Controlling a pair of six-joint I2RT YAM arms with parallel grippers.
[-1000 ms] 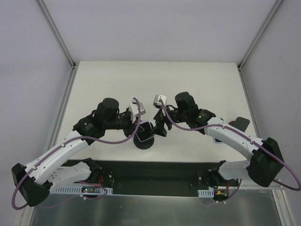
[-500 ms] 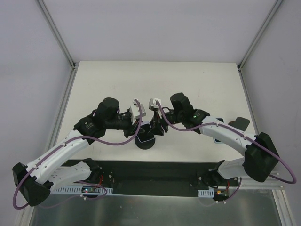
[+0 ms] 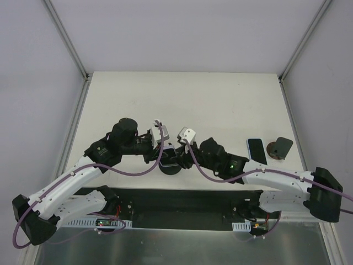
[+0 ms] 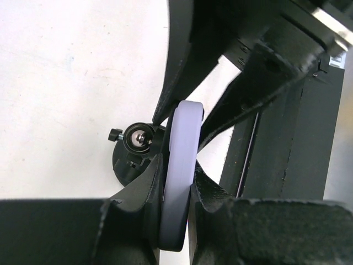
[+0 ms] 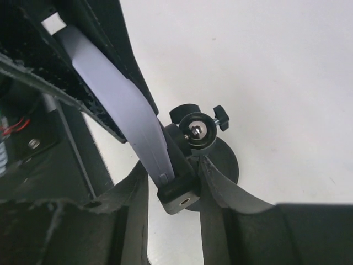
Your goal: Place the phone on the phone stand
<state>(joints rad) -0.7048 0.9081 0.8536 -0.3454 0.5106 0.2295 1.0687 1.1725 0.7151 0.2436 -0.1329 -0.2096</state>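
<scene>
Lavender phone (image 4: 179, 165): seen edge-on only in both wrist views, its faces covered by the jaws; from above, its dark face and lavender rim partly in view between left gripper (image 3: 163, 154) and right gripper (image 3: 177, 157). Black stand (image 5: 201, 135): disc base partly behind the jaws. Right jaws' contact with its clamp: cannot tell.

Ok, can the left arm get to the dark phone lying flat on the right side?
Probably not as things stand. The left gripper is shut on the lavender phone at the middle, and the right arm stretches across the table between it and the dark phone.
</scene>
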